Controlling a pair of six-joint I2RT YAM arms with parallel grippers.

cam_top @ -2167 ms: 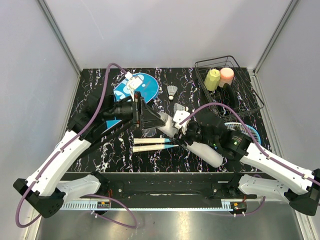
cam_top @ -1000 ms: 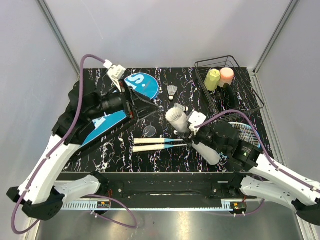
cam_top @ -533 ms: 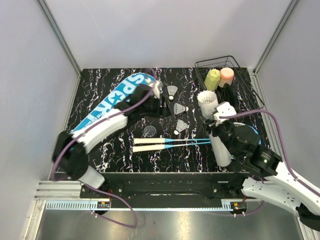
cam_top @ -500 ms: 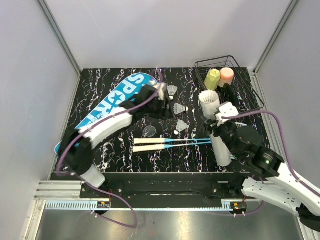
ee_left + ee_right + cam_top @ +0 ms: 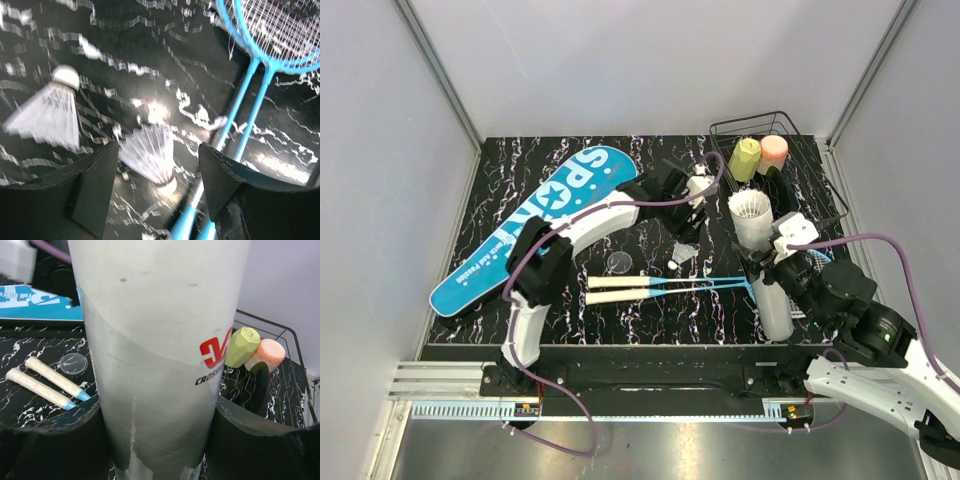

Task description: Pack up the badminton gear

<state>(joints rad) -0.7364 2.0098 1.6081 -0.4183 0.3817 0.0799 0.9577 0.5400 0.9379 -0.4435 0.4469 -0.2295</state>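
Left wrist view: you get the left-hand shuttlecock [image 5: 47,112] slightly blurred, cork and feather skirt plain to see. The racket heads [image 5: 280,30] run off that view's top and right edges. From above, the right arm [image 5: 845,305] and the white tube [image 5: 756,228] cover most of them. Right wrist view: both ends of the tube are cut off.

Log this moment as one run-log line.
left gripper: open over shuttlecock | right gripper: shut on tube, mouth up | rackets: on table | cover: on table
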